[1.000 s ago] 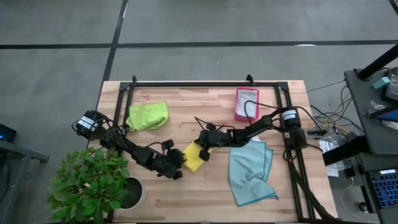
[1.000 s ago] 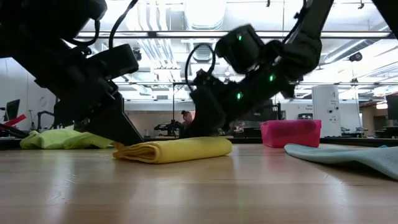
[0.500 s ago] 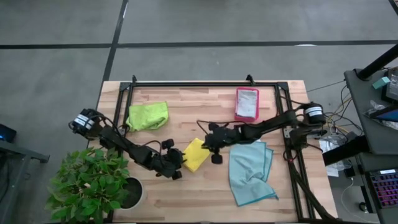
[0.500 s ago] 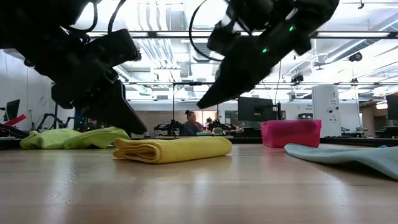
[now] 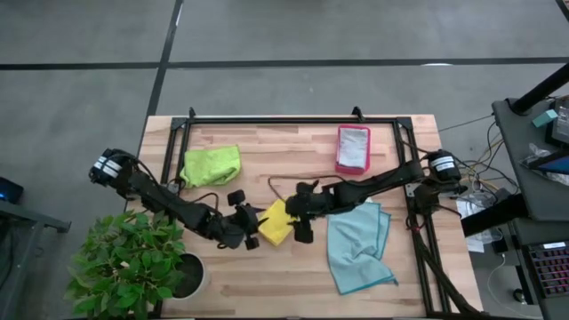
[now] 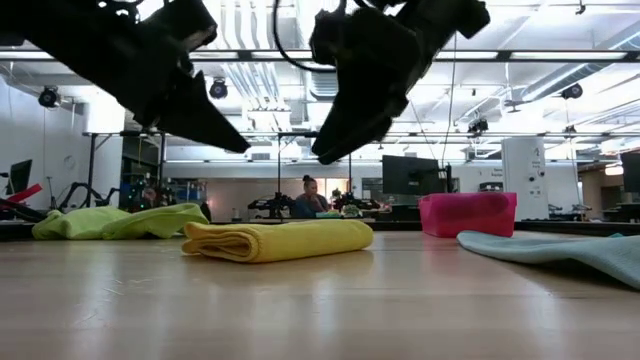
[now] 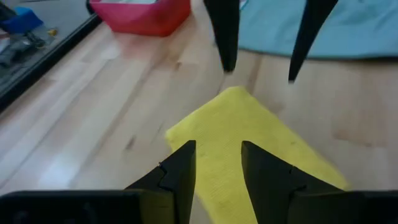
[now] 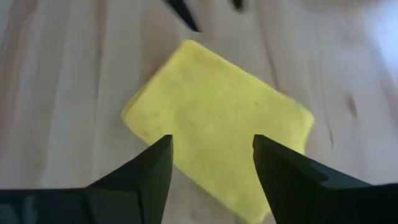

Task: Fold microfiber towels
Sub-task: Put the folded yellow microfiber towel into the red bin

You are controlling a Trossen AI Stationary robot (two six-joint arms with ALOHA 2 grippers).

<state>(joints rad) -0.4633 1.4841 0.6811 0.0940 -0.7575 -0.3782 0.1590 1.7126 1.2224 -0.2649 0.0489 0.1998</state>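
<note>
Two grippers hang just above the folded yellow towel (image 5: 277, 223) at the high view's centre. The right gripper (image 8: 211, 163) gapes wide, empty; the left gripper (image 7: 217, 163) is partly open, seemingly empty. Soft, light and limp, it would sag if pinched at a corner. The blue towel (image 5: 357, 242) lies lower right, the green towel (image 5: 212, 164) upper left.
</note>
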